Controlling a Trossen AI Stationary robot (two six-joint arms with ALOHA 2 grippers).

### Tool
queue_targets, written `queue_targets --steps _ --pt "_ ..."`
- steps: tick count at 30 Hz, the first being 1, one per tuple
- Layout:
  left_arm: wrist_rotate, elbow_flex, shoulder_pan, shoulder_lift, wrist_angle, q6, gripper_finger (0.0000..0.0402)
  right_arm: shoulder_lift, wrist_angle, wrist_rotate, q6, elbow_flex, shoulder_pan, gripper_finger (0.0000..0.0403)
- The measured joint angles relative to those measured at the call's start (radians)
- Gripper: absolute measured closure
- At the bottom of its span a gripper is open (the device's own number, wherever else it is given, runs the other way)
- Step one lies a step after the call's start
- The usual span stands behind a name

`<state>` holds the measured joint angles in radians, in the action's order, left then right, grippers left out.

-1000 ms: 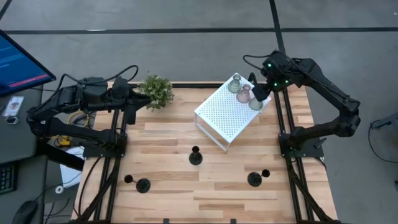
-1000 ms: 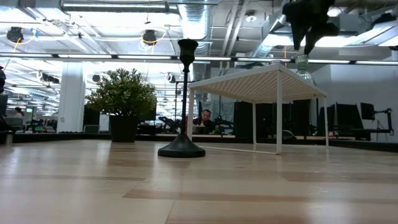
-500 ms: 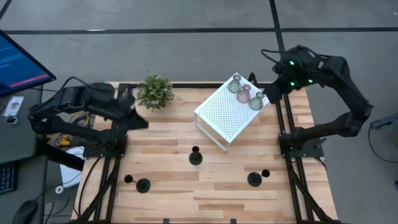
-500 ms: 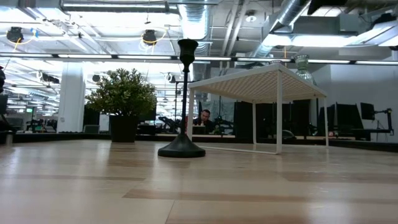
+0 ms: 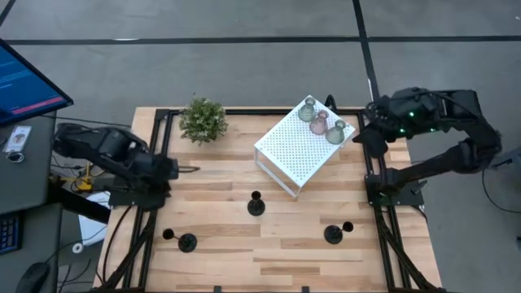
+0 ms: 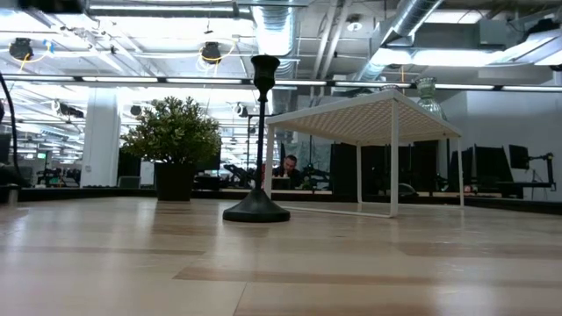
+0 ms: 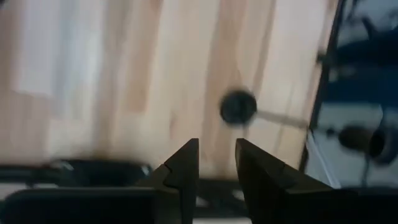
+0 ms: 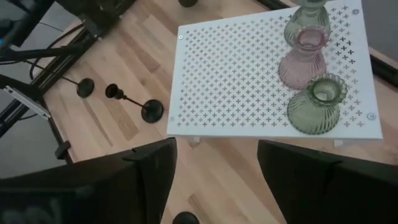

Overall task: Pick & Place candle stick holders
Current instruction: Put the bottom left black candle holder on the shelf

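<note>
Three glass candle stick holders, greenish-grey (image 8: 306, 17), pink (image 8: 302, 57) and green (image 8: 316, 104), stand on the far right corner of the white perforated box (image 5: 297, 150). One black holder (image 6: 257, 140) stands upright on its round base mid-table (image 5: 256, 204). Two more black holders are near the front left (image 5: 186, 241) and front right (image 5: 333, 234). My left gripper (image 5: 187, 169) hovers open by the left edge, tipped down, with the front-left holder (image 7: 238, 107) beyond its fingertips (image 7: 216, 144). My right gripper (image 5: 364, 134) is open beside the box, at the right edge (image 8: 214, 149).
A green potted plant (image 5: 203, 120) stands at the far left. Black frame rails (image 5: 151, 203) run along both side edges. Bare wood lies between the box and the front holders.
My left gripper has swung from beside the plant toward the near edge along the table's left side and has tipped downward. My right gripper has drawn back from the green glass holder toward the right edge and risen out of the low view. The glass holders stay on the box.
</note>
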<state>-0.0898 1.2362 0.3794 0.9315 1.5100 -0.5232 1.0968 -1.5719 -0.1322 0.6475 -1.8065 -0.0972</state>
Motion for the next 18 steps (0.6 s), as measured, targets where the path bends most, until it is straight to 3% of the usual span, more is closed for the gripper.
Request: queue_targets --steps 6,11,18 --pt "-0.184 -0.173 0.079 -0.077 -0.002 -0.063 0.0257 0.016 0.000 -0.027 0.008 0.000 0.079 0.0186" --pt "-0.195 -0.281 0.125 -0.145 -0.060 -0.136 0.0210 0.039 0.001 -0.027 0.008 0.002 0.115 0.0186" --pt "-0.197 -0.406 0.191 -0.157 -0.309 -0.163 0.0175 0.043 0.001 -0.027 0.020 0.001 0.142 0.0186"
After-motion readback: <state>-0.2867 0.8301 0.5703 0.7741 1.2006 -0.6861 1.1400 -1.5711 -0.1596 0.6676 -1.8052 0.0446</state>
